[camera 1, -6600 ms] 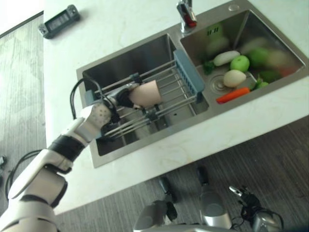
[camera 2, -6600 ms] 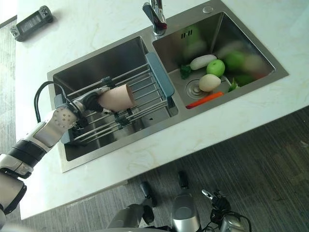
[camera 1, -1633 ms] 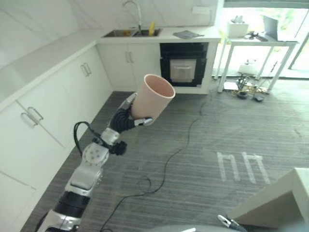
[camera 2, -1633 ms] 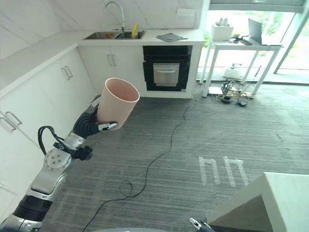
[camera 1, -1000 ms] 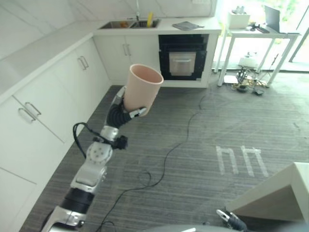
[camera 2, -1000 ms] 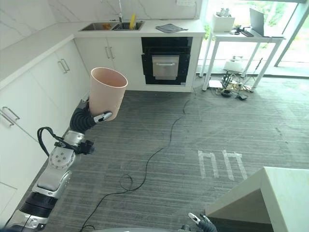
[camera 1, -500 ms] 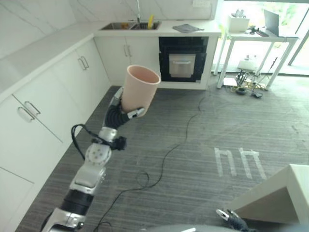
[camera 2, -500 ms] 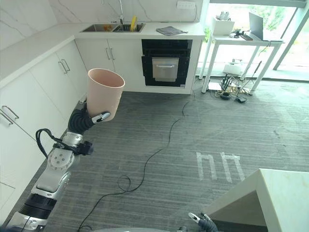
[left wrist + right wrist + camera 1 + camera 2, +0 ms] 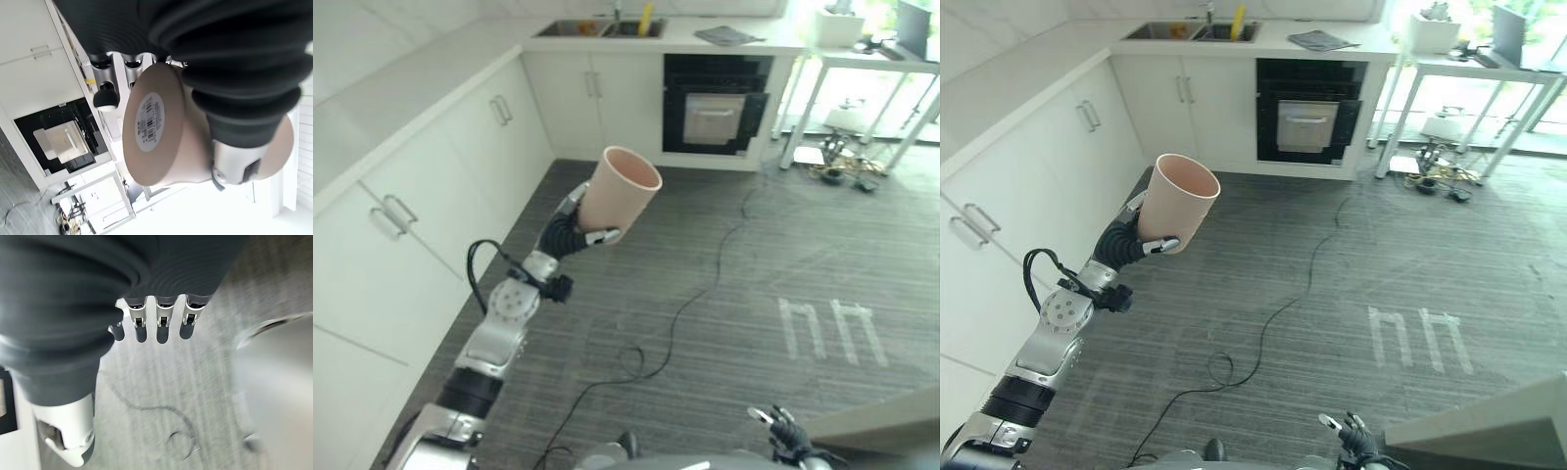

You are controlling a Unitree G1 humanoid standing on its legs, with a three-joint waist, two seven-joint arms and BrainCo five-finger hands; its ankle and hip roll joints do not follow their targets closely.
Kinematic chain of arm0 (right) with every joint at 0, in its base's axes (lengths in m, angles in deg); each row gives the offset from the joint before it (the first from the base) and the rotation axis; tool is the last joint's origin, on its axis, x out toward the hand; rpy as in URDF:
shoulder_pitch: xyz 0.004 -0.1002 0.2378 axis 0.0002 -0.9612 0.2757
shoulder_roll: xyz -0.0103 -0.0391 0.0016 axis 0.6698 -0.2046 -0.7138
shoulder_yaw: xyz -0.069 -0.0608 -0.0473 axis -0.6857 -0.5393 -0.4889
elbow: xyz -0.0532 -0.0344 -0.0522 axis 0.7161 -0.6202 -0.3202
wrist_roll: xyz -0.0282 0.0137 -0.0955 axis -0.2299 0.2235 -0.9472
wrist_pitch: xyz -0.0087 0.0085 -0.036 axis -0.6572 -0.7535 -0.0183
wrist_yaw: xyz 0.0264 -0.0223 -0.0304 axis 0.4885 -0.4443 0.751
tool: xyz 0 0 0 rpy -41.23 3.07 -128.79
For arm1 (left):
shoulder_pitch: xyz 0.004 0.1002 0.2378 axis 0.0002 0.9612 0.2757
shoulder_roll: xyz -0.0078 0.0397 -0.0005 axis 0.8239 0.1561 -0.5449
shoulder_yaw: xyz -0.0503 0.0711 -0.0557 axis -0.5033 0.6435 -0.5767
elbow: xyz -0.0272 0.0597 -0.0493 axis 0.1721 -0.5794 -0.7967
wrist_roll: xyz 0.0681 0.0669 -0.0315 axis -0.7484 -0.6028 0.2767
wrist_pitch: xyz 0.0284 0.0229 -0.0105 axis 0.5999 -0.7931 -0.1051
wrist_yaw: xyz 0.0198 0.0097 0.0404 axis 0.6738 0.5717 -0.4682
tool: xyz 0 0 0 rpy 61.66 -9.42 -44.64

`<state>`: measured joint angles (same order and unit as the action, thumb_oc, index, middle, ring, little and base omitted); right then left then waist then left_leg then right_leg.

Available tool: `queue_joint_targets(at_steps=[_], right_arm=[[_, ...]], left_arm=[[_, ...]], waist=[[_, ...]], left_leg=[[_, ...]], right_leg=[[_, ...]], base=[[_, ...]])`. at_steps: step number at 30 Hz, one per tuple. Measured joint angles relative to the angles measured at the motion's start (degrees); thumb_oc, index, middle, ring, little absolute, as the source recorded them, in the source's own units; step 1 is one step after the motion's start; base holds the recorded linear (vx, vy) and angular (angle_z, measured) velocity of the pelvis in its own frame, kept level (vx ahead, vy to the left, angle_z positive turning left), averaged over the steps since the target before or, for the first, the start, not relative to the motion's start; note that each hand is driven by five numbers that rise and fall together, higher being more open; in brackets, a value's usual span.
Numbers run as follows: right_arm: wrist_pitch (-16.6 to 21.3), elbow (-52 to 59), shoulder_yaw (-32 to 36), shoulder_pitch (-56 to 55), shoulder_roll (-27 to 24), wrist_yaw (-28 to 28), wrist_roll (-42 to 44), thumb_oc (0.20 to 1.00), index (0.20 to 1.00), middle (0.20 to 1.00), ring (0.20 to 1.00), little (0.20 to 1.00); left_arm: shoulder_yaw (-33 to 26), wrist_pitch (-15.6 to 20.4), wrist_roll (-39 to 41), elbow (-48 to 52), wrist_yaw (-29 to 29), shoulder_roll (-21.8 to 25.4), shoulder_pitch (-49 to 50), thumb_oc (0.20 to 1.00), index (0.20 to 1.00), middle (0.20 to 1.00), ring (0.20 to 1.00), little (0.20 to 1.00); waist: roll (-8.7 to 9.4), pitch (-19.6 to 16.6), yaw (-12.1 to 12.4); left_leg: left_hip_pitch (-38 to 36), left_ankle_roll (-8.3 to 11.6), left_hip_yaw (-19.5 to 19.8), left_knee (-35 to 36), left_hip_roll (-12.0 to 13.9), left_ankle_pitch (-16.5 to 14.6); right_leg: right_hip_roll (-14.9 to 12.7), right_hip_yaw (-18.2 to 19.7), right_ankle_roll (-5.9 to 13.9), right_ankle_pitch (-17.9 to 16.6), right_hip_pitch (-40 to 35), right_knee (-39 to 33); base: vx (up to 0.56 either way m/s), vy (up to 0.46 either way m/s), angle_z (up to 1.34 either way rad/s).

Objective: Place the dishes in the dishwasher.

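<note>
The left hand [image 9: 570, 232] is closed round the lower part of a pale pink cup [image 9: 617, 199], fingers behind and thumb across the front, and carries it in the air above the grey floor [image 9: 724, 294] with the mouth tilted up and away from the wrist. In the left wrist view the cup's base [image 9: 152, 121], with a barcode label, faces the camera, and the thumb [image 9: 234, 164] is pressed along its side. The right hand [image 9: 157, 319] hangs low over the floor with straight, relaxed fingers and holds nothing. Well beyond the cup stands a black built-in appliance [image 9: 716, 105] under the tabletop [image 9: 705, 41] with the sink; whether that is the dishwasher cannot be told from here. The step in hand looks like the carry toward it. To do it well, keep the grasp firm and low on the cup, hold the wrist steady so the cup does not slip through the thumb, and free the right hand for the door.
</note>
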<state>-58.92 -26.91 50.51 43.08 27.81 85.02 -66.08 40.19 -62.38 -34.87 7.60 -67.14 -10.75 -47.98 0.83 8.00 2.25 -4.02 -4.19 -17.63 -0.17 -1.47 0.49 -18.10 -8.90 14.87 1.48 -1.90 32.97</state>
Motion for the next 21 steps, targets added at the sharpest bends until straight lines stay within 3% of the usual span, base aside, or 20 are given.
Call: queue_joint_targets(at_steps=[1, 2, 3, 4, 5, 6, 8, 9, 11, 12, 13, 15, 16, 18, 19, 20, 21], right_arm=[[0.04, 0.25, -0.03, 0.10, 0.19, -0.08, -0.02, 1.000, 1.000, 1.000, 1.000, 1.000], [0.13, 1.40, -1.89, 0.60, -0.62, -0.13, 0.04, 1.000, 1.000, 1.000, 1.000, 1.000], [0.21, 1.45, -2.51, 1.19, -0.66, -0.05, 0.06, 1.000, 1.000, 1.000, 1.000, 1.000], [0.19, 0.71, -2.12, 2.16, -0.86, -0.29, 1.89, 1.000, 1.000, 1.000, 1.000, 1.000], [0.23, 1.23, -2.14, 2.05, -2.02, -0.32, 2.47, 1.000, 1.000, 1.000, 1.000, 1.000], [0.03, 1.21, -2.05, 0.91, -3.31, -0.38, 3.48, 1.000, 1.000, 1.000, 1.000, 1.000], [-0.27, 1.20, -1.72, -0.57, -3.81, -0.35, 3.96, 1.000, 1.000, 1.000, 1.000, 1.000], [-0.42, 1.05, -1.03, -0.89, -3.33, -0.36, 3.95, 1.000, 1.000, 1.000, 1.000, 1.000], [-0.59, 0.86, 0.44, -1.21, -2.23, -0.67, 4.13, 1.000, 1.000, 1.000, 1.000, 1.000], [-0.64, 0.63, 0.37, -1.18, -2.05, -0.77, 4.37, 1.000, 1.000, 1.000, 1.000, 1.000], [-0.59, -0.41, 0.46, -0.47, -2.15, -0.82, 4.40, 1.000, 1.000, 1.000, 1.000, 1.000], [-0.43, -1.65, 0.45, 0.71, -3.00, -0.88, 4.42, 1.000, 1.000, 1.000, 1.000, 1.000], [-0.52, -1.66, 0.34, 1.42, -3.17, -0.87, 4.41, 1.000, 1.000, 1.000, 1.000, 1.000], [-0.34, -0.99, -0.24, 2.53, -3.73, -0.40, 4.32, 1.000, 1.000, 1.000, 1.000, 1.000], [-0.44, -0.96, -0.08, 3.14, -4.43, -0.23, 4.29, 1.000, 1.000, 1.000, 1.000, 1.000], [-0.42, -1.01, -0.12, 3.47, -5.03, -0.03, 4.24, 1.000, 1.000, 1.000, 1.000, 1.000], [-0.43, -1.08, -0.07, 3.57, -5.53, 0.11, 4.19, 1.000, 1.000, 1.000, 1.000, 1.000]], left_arm=[[0.05, 0.00, 0.06, -0.02, -0.01, 0.05, -0.17, 0.200, 0.200, 0.200, 0.200, 0.200], [-0.55, -0.59, 0.26, 1.02, 0.03, 1.14, -0.54, 0.200, 0.200, 0.200, 0.200, 0.200], [-0.84, -0.55, 0.28, 1.13, 0.04, 1.21, -0.98, 0.200, 0.200, 0.200, 0.200, 0.200], [0.30, -0.93, 0.62, 1.03, 0.01, 1.13, -1.70, 0.200, 0.200, 0.200, 0.200, 0.200], [1.29, -1.30, 0.69, 1.13, 0.74, 1.13, -2.49, 0.200, 0.200, 0.200, 0.200, 0.200], [1.78, -2.17, 0.95, 1.13, 1.01, 1.02, -1.62, 0.200, 0.200, 0.200, 0.200, 0.200], [1.68, -2.34, 1.08, 1.15, 1.11, 1.29, 0.36, 0.200, 0.200, 0.200, 0.200, 0.200], [1.16, -2.30, 1.53, 1.49, 1.26, 1.17, 1.29, 0.200, 0.200, 0.200, 0.200, 0.200], [0.86, -2.30, 1.80, 1.92, 1.67, 0.61, 2.33, 0.200, 0.200, 0.200, 0.200, 0.200], [0.86, -2.34, 1.80, 1.91, 1.76, 0.26, 2.75, 0.200, 0.200, 0.200, 0.200, 0.200], [0.55, -2.34, 1.88, 1.89, 1.72, -0.39, 2.79, 0.200, 0.200, 0.200, 0.200, 0.200], [0.67, -2.39, 1.84, 1.99, 1.51, -2.33, 2.85, 0.200, 0.200, 0.200, 0.200, 0.200], [0.66, -2.37, 1.76, 2.03, 1.43, -3.22, 3.08, 0.200, 0.200, 0.200, 0.200, 0.200], [0.81, -2.59, 1.33, 2.00, 0.83, -3.52, 3.45, 0.200, 0.200, 0.200, 0.200, 0.200], [0.93, -2.59, 1.15, 2.21, 0.54, -3.70, 3.46, 0.200, 0.200, 0.200, 0.200, 0.200], [0.65, -2.58, 0.82, 2.61, 0.14, -3.55, 3.46, 0.200, 0.200, 0.200, 0.200, 0.200], [0.62, -2.60, 0.70, 3.03, -0.30, -3.49, 3.41, 0.200, 0.200, 0.200, 0.200, 0.200]], waist=[[-0.14, 0.00, -0.01], [0.14, 1.12, -0.46], [-0.60, 1.52, -1.05], [-0.86, 3.00, -3.16], [0.81, 3.41, -5.14], [1.55, 3.60, -6.75], [0.82, 3.83, -6.62], [0.58, 3.89, -6.75], [0.17, 4.01, -6.55], [-0.09, 3.89, -6.47], [-0.84, 3.83, -6.30], [-3.37, 3.59, -6.45], [-4.29, 3.38, -6.18], [-3.73, 3.09, -6.47], [-3.84, 2.96, -6.54], [-3.18, 2.42, -6.28], [-3.15, 2.27, -6.48]], left_leg=[[-0.25, -0.63, -0.36, 0.01, -0.41, -0.74], [-2.46, -2.01, -0.35, 2.54, -1.29, -3.40], [-2.61, -2.07, -0.05, 2.69, -1.27, -3.45], [-4.14, -1.75, 0.27, 3.00, 0.10, -4.07], [-4.12, -0.92, 0.67, 2.48, -1.51, -5.17], [-5.27, -0.50, 2.21, 1.00, -3.74, -7.47], [-8.74, -0.42, 2.91, 0.69, -4.80, -8.82], [-9.90, 0.74, 3.70, 0.78, -5.17, -10.03], [-12.82, 0.40, 4.38, 1.40, -5.18, -10.78], [-14.52, 0.53, 4.47, 2.23, -4.98, -10.86], [-16.90, 2.76, 4.63, 2.45, -4.13, -12.17], [-18.36, 4.77, 4.78, 1.83, -1.46, -13.36], [-18.63, 5.15, 4.29, -0.19, -0.21, -13.29], [-17.53, 9.60, 4.34, -6.95, 0.78, -10.48], [-16.84, 10.18, 4.38, -11.40, 1.20, -8.94], [-14.12, 11.09, 4.18, -19.33, 1.74, -6.69], [-10.76, 11.63, 3.72, -27.23, 3.17, -3.60]], right_leg=[[-0.14, 0.50, 0.67, -1.56, 0.15, 0.44], [-2.06, 1.57, 1.58, -7.08, 10.02, 16.75], [-0.25, 1.55, 0.91, -3.27, 16.04, 22.46], [4.84, -2.45, -1.58, 2.72, 19.64, 10.65], [4.26, -8.49, -4.48, 1.79, 22.81, -6.54], [3.49, -8.21, -6.06, -0.69, 24.33, -19.59], [3.56, -7.40, -7.15, -3.13, 24.05, -24.23], [3.27, -7.66, -6.81, -4.31, 23.08, -25.48], [3.83, -8.71, -7.43, -5.07, 20.38, -26.10], [4.24, -10.23, -8.36, -5.66, 18.76, -25.14], [6.86, -9.94, -12.59, -9.52, 15.04, -26.04], [9.03, -10.17, -13.67, -10.93, 13.97, -23.90], [9.97, -9.88, -15.74, -10.23, 13.61, -21.59], [10.31, -10.62, -17.17, -5.41, 13.05, -17.35], [10.73, -10.55, -17.87, -3.43, 12.28, -15.88], [10.63, -10.42, -18.83, -0.69, 11.51, -14.91], [11.24, -10.02, -18.12, 0.06, 9.19, -17.07]], base=[[0.44, 0.137, -0.34], [0.48, -0.047, -0.55], [0.35, -0.152, -0.53], [0.52, -0.276, 0.04], [0.48, -0.276, 0.56], [0.61, -0.340, 0.65], [0.51, -0.294, 0.45], [0.36, -0.236, 0.45], [0.25, -0.179, 0.48], [0.40, -0.270, 0.54], [0.43, -0.271, 0.51], [0.34, -0.207, 0.20], [0.25, -0.169, -0.23], [0.33, -0.249, -0.52], [0.33, -0.261, -0.72], [0.27, -0.235, -0.69], [0.27, -0.242, -0.72]])
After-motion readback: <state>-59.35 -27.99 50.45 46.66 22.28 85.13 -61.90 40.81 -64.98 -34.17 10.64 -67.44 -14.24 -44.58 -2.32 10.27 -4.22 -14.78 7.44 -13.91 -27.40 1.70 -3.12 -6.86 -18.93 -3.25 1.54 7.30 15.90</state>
